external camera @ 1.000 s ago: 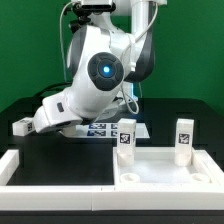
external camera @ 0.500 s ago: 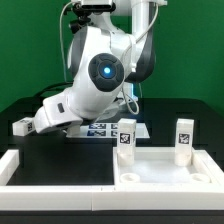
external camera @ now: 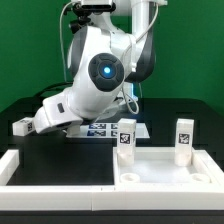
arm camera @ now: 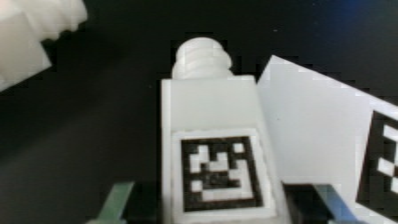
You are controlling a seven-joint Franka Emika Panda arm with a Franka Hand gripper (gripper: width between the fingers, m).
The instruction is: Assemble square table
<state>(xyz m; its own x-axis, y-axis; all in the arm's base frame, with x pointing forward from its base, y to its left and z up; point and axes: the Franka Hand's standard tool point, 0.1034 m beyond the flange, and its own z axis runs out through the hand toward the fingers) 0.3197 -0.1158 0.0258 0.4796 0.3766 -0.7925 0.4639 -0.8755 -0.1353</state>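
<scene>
claw (arm camera: 214, 208): we've got it closed on a leg block (arm camera: 214, 115), one finger on each side
leg block: lying flat, just beside the marker board (arm camera: 329, 105)
table top (external camera: 165, 178): on the exterior view's right, with upright legs (external camera: 126, 139) at its far edge

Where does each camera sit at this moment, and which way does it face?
Exterior view: off the arm, in front and slightly above, facing the arm across the square top and upright leg blocks; the arm shows, its gripper not made out.
Wrist view: on the wrist, looking down past the gripper at a lying leg block flanked by its fingers; only the fingers show.
Shared: the marker board.
</scene>
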